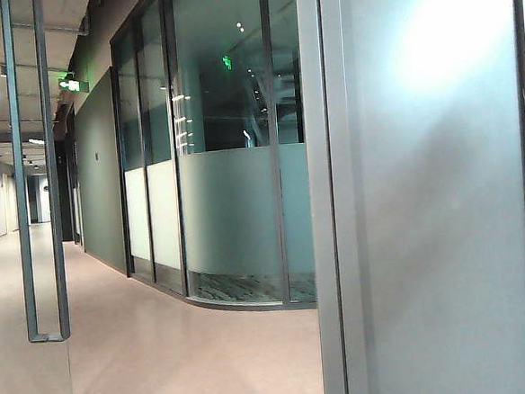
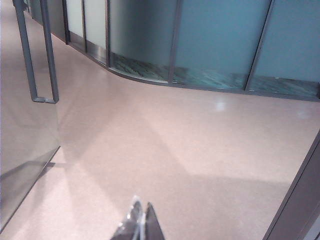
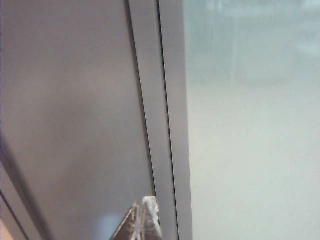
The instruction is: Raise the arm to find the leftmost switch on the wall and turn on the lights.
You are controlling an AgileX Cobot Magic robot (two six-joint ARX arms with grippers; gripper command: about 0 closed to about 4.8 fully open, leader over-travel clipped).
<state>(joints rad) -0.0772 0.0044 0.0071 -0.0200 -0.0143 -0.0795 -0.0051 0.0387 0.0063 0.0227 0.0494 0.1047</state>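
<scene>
Both grippers have jaws closed: left gripper (image 2: 140,222) low over the floor (image 2: 175,145), right gripper (image 3: 142,220) at a grey frame (image 3: 160,125), no switch visible yet

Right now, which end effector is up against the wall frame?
The right end effector: its shut tips sit by the grey vertical frame. The left end effector, also shut, points over open floor.

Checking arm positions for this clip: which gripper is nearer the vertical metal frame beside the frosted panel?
Right. The right gripper, shut, points close at the metal frame. The left gripper, shut, hangs over the bare floor, away from it.
</scene>
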